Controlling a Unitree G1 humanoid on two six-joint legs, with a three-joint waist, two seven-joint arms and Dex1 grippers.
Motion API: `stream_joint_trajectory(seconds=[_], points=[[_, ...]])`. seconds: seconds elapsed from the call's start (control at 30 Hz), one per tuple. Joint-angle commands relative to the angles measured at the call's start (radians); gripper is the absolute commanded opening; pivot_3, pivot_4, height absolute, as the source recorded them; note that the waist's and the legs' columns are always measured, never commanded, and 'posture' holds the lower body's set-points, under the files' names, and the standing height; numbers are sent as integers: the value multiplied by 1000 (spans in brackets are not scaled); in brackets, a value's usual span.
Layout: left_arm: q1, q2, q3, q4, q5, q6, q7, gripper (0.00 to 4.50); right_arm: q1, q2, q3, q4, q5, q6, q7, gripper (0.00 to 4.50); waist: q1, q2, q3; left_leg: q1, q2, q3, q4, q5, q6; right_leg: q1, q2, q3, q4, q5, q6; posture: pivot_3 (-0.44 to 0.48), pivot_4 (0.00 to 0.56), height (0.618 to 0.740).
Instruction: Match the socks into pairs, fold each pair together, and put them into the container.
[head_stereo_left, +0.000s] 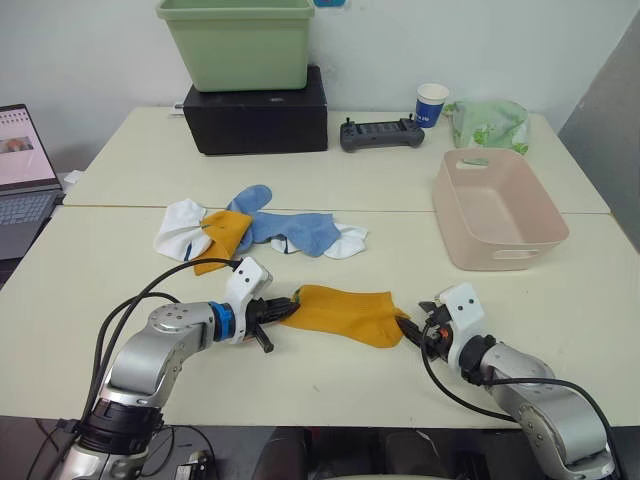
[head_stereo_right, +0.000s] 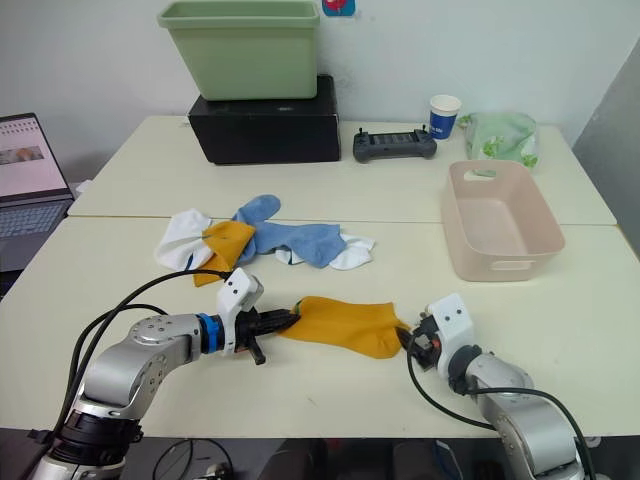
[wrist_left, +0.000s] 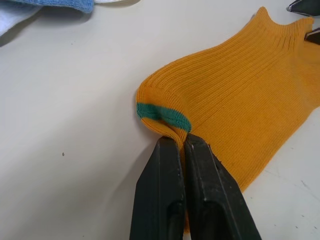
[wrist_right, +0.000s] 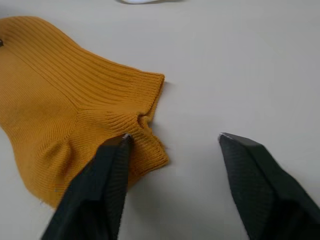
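Cream table (head_stereo_left: 330, 190) carries: one mustard sock (head_stereo_left: 345, 313) flat near front, mixed sock heap (head_stereo_left: 255, 232) mid-left, pink tub (head_stereo_left: 497, 207) right, black box (head_stereo_left: 257, 118), controller (head_stereo_left: 381, 132), paper cup (head_stereo_left: 431, 104), green bag (head_stereo_left: 490, 123) at back.

mustard sock (head_stereo_left: 345, 312) flat, others heaped (head_stereo_left: 262, 232), tub (head_stereo_left: 497, 209)

Left gripper pinching sock

Left gripper (wrist_left: 181, 145) closed on the green-trimmed end of a mustard-orange sock (wrist_left: 240, 95), which lies flat on the pale table (wrist_left: 65, 100). Light blue sock (wrist_left: 70, 4) and white fabric (wrist_left: 12, 20) at frame edge.
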Motion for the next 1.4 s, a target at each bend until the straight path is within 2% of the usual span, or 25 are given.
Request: stream_joint_trajectory(seconds=[0.03,0.2,0.33,0.5,0.63,0.8,0.97,1.4], points=[[11,24,-13,-4,9,-5,-7,0,-7,-11,48,-12,-20,-18,8,1771,-1,0,0,0,0,0,0,0,0,0,0,0,0,0,0,0,150,725],[9,47,-20,-8,0,-2,-26,0,-17,7,71,-38,1,-5,18,40,-2,0,0,0,0,0,0,0,0,0,0,0,0,0,0,0,150,725],[39,89,-7,-51,-31,20,-60,0,3,5,49,-93,43,25,34,40,-2,0,0,0,0,0,-1,0,0,0,0,0,0,0,0,0,150,725],[135,184,62,-160,-142,90,-136,0,70,-2,-34,-215,148,110,41,40,-2,1,0,0,0,0,-1,0,0,-1,0,0,0,0,0,0,150,725],[225,226,108,-221,-175,121,-122,0,147,-39,-61,-301,207,165,49,40,1,1,0,0,1,0,-1,0,0,0,0,0,-1,0,0,0,150,725],[290,169,103,-268,-160,114,-22,0,224,-84,-40,-317,199,164,34,40,2,1,0,0,0,0,-1,0,0,0,-1,0,-2,0,0,0,150,725],[292,92,62,-279,-132,99,66,0,216,-89,-48,-293,178,143,4,40,6,2,0,0,-1,0,-1,0,0,1,-1,0,-3,0,0,0,150,725],[286,57,16,-303,-149,140,125,0,182,-114,-105,-262,176,154,4,40,10,4,-2,0,-2,0,-1,0,0,3,-3,-1,-5,0,0,0,150,725]])
